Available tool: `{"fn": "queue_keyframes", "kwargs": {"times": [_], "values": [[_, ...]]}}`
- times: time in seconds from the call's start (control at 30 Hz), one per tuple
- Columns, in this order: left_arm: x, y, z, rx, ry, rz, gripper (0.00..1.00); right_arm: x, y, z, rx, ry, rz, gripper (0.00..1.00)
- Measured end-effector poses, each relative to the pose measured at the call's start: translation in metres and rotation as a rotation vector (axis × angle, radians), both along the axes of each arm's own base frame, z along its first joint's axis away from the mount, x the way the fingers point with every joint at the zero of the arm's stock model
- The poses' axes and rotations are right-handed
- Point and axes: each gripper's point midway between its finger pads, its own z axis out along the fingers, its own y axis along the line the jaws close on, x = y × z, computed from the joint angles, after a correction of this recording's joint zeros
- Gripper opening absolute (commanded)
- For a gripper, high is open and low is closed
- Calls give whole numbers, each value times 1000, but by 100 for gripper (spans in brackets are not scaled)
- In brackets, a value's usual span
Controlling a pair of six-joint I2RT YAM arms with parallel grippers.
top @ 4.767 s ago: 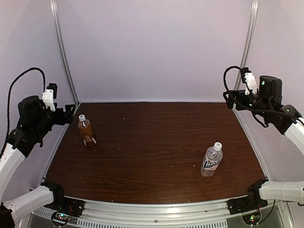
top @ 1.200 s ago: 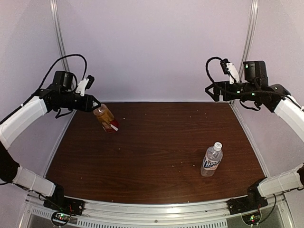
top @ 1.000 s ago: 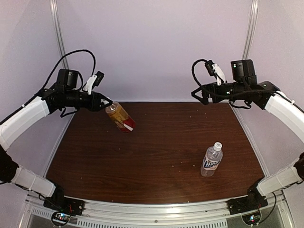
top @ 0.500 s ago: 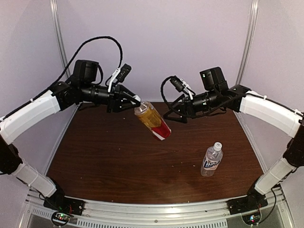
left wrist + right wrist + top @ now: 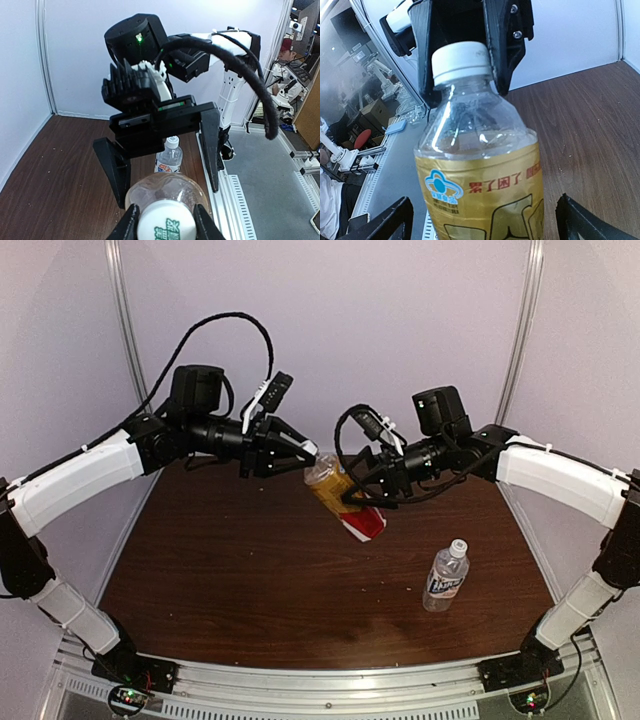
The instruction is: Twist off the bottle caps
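As my left gripper [image 5: 306,454] pinches its white cap [image 5: 461,61], amber bottle [image 5: 345,502] tilts five o'clock, right gripper [image 5: 487,220] spread around it.

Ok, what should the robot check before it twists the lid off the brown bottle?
1. Hold on the white cap: ok, the left gripper is shut on it.
2. Place of the right gripper: ok, one finger each side of the amber bottle.
3. Squeeze on that bottle: not ok, the right gripper is open.
4. Room underneath: ok, the amber bottle hangs tilted above the table.
5. The clear bottle: ok, upright, apart from both arms.
6. Cap loosened: cannot tell.
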Motion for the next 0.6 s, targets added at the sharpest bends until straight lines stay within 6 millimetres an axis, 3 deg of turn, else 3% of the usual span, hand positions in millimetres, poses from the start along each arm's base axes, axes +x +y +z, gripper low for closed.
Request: {"fn": "queue_keyframes", "kwargs": {"times": [0.3,0.5,0.6], "values": [[-1,-3,7,-39,11,-12,0,-3,5,1,22,0,31,91],[0,-4,5,-39,23,-14,0,-3,11,-10,9,27,48,87],[1,-4,5,-42,24,-14,0,-3,14,-16,1,38,53,81]]}}
